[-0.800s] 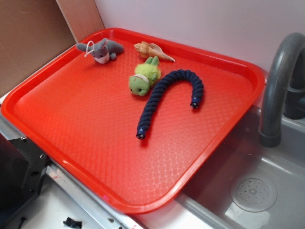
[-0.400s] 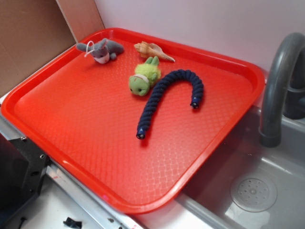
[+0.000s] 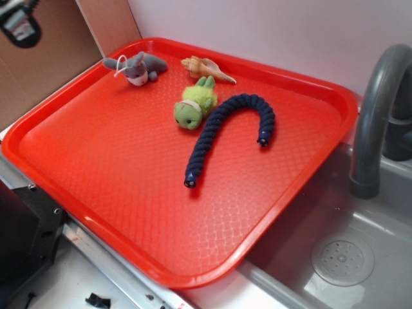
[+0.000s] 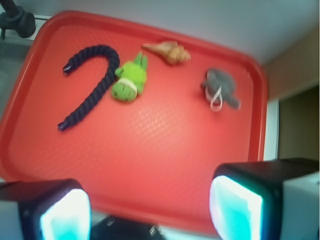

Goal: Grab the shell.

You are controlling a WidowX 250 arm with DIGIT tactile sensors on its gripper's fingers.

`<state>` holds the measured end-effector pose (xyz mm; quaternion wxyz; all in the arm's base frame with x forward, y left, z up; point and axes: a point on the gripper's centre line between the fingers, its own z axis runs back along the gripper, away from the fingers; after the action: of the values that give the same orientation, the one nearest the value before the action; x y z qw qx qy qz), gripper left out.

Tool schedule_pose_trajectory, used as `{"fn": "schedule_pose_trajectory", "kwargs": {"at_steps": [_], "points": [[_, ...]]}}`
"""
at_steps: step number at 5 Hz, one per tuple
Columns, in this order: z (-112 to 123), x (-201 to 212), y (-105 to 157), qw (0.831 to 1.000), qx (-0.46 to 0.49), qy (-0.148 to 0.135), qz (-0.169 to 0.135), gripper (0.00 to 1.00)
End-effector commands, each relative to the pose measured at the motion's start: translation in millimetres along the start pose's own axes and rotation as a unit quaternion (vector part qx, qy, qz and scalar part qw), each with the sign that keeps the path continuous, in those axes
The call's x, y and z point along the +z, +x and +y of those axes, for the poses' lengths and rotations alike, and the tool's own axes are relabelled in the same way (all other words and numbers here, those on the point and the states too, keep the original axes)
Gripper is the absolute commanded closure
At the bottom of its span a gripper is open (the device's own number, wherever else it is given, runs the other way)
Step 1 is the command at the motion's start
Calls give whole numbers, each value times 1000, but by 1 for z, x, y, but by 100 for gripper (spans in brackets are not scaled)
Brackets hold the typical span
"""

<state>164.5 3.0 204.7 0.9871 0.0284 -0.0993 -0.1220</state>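
The tan-and-cream shell [image 3: 206, 67] lies on its side at the far edge of the red tray [image 3: 96, 154], wide end to the left and point to the right. In the wrist view the shell [image 4: 170, 51] is far ahead near the tray's far rim [image 4: 150, 24]. My gripper [image 4: 150, 211] is open and empty, its two pale fingers wide apart, high over the tray's near edge and well away from the shell. In the exterior view only a black-and-white part of the arm [image 3: 19, 22] shows in the top left corner.
A fuzzy green plush [image 3: 193, 106] lies just in front of the shell, a grey plush animal [image 3: 136, 67] to its left, and a curved navy rope [image 3: 228, 129] to the right. A grey faucet [image 3: 376, 109] and sink [image 3: 341, 257] are right of the tray. A brown panel [image 3: 45, 71] stands at left.
A part of the arm has come into the exterior view at the top left corner. Nothing on the tray has moved.
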Motion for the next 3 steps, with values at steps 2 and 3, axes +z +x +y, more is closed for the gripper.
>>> {"fn": "schedule_pose_trajectory", "kwargs": {"at_steps": [2,3], "points": [[33,-60,100,940,-328,11,-91,0],[31,-78,120,905,-413,-25,-95,0]]}}
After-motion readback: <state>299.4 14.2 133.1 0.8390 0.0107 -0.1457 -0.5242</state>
